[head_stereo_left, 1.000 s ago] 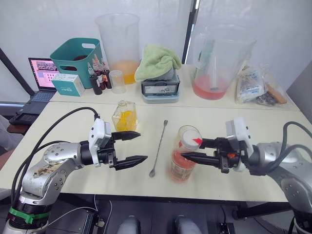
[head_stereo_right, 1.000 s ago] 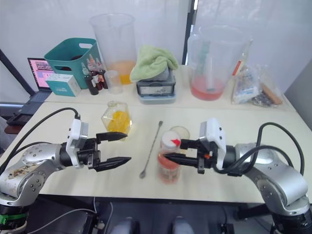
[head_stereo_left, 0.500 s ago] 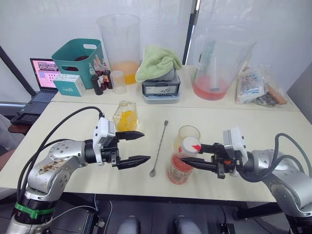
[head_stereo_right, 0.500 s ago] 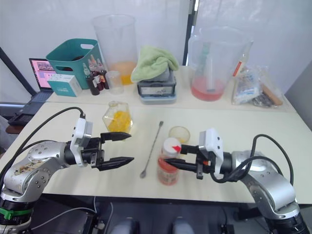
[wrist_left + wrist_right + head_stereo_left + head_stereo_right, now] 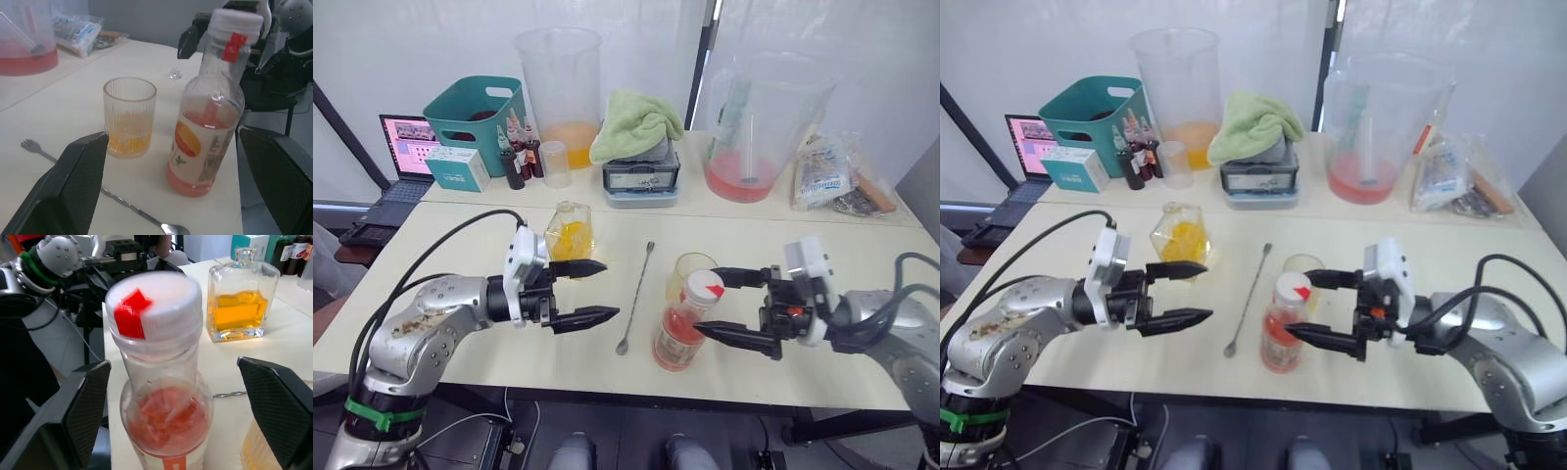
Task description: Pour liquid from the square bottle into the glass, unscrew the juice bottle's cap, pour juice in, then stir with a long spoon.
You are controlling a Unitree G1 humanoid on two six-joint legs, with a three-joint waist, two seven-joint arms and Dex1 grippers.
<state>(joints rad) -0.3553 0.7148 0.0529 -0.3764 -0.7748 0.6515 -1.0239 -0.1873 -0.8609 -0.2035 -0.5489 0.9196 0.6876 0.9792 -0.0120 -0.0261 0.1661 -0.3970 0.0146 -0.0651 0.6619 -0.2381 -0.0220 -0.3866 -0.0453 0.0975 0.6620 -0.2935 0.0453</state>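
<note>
Right pincer spread wide around a capped juice bottle (image 5: 683, 331).
Right gripper (image 5: 726, 305) straddles the bottle untouching; glass (image 5: 689, 275) just behind, long spoon (image 5: 634, 299) between it and the left gripper (image 5: 597, 292); square bottle (image 5: 568, 233) beside that.

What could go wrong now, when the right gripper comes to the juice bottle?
The open right gripper flanks the juice bottle, whose cap is on. The bottle is tall and narrow, so an off-centre close might tip it. The glass stands just behind it, and the long spoon lies close beside; a tipped bottle could hit either.
</note>
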